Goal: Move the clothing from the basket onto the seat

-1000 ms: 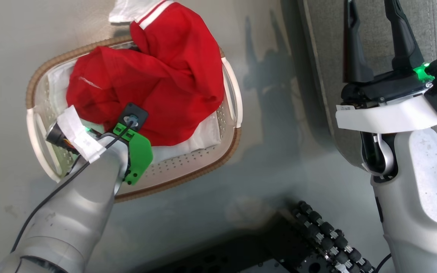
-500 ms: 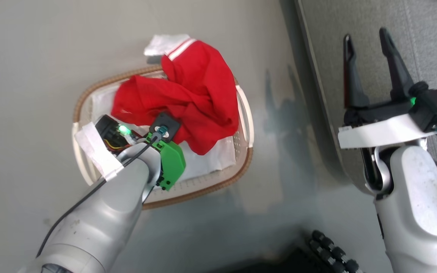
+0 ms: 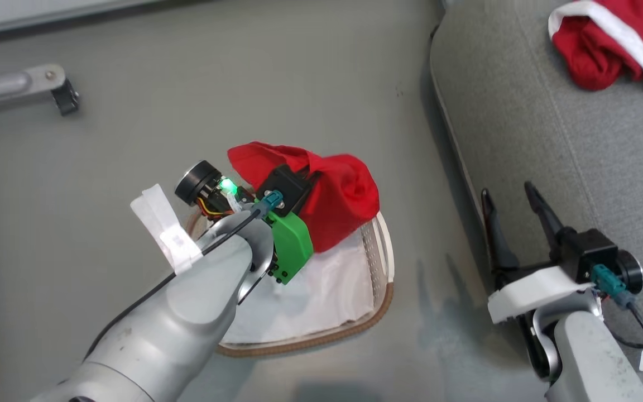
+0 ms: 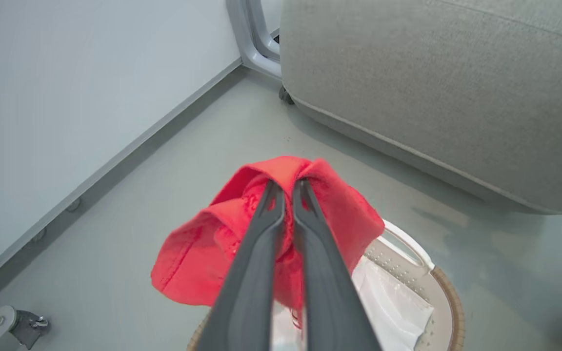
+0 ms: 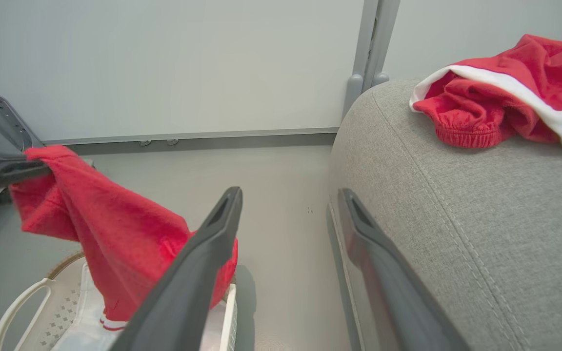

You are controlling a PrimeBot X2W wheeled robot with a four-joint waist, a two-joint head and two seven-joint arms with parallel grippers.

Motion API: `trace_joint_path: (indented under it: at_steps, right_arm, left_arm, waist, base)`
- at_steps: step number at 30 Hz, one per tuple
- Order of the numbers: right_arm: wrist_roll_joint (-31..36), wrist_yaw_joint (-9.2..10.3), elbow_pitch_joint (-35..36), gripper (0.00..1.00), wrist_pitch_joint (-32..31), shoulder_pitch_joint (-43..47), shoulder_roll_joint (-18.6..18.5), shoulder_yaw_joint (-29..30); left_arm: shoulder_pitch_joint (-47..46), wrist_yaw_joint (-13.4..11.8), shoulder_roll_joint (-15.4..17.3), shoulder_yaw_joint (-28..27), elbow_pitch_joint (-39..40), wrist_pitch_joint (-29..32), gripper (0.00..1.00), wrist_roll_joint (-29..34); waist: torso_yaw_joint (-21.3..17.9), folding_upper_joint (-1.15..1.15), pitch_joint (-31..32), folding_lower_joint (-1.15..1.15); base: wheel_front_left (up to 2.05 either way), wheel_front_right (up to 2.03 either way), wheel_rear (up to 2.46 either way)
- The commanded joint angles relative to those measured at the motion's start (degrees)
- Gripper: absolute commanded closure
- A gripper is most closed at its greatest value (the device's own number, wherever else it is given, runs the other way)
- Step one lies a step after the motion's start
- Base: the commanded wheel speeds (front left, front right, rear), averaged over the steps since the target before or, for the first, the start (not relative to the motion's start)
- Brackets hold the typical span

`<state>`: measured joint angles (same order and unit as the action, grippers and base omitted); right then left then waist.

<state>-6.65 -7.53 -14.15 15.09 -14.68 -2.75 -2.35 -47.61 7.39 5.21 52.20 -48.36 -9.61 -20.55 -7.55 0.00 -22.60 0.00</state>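
Note:
My left gripper (image 4: pixel 285 183) is shut on the red clothing (image 4: pixel 203 258), which hangs bunched from its fingertips above the basket (image 4: pixel 449 302). In the head view the clothing (image 3: pixel 344 195) drapes just past my left wrist, over the basket's far rim (image 3: pixel 380 301); a white lining (image 3: pixel 321 290) lies inside. A second red garment with white edging (image 3: pixel 606 44) rests on the grey seat (image 3: pixel 550 139) at the right. My right gripper (image 3: pixel 507 190) stands open with nothing between its fingers, beside the seat's front edge (image 5: pixel 481 219).
A metal leg with a caster (image 3: pixel 48 89) reaches in at the upper left. A wall with a grey baseboard (image 5: pixel 203 139) and an upright post (image 5: pixel 369 48) stand behind the seat. Bare floor (image 3: pixel 411 139) lies between basket and seat.
The head camera has shifted. My left gripper has lifted the red clothing up out of the basket, baring the white lining. The right gripper stays open.

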Motion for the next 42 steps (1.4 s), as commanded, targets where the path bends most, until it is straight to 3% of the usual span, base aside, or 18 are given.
trace_joint_path:
  at_steps: [1,10,18,27,34,42]
  right_arm:
    - [0.2,0.08,-0.6,0.0,0.1,2.0,-0.3,-0.4]
    - [0.4,0.08,-1.6,0.0,0.1,6.0,-0.3,-2.2]
    - [-0.4,0.08,-0.1,0.0,0.1,5.8,-0.2,-4.4]
    - [-1.2,0.08,2.4,0.0,0.1,3.1,-0.2,-10.3]
    - [-1.6,0.08,-1.0,0.0,0.1,-2.5,-0.3,-17.5]
    - [-0.2,0.08,-9.4,0.0,0.1,-8.6,-0.2,-15.3]
  left_arm:
    - [-0.7,0.1,1.1,0.8,1.6,0.6,1.0,-0.7]
    - [-7.3,0.0,7.0,4.9,14.4,7.8,1.0,-6.7]
    - [-12.9,-0.2,9.9,3.3,21.7,12.5,1.0,-9.6]
    - [-14.8,-1.4,9.4,2.4,24.2,14.3,1.0,-10.6]
    - [-15.6,-1.6,7.4,3.1,25.0,15.4,1.0,-11.2]
    - [-16.1,-1.2,4.9,4.6,27.0,16.7,1.0,-12.3]
  waist:
    - [3.4,0.0,13.4,0.0]
    - [2.7,0.0,22.4,0.0]
    - [1.7,0.0,23.9,0.0]
    - [1.1,0.0,24.6,0.0]
    - [2.6,0.0,25.0,0.0]
    - [5.8,0.0,25.5,0.0]
  base:
    - [0.0,0.0,0.0]
    - [0.0,0.0,0.0]
    - [0.0,0.0,0.0]
    - [0.0,0.0,0.0]
    - [0.0,0.0,0.0]
    - [0.0,0.0,0.0]
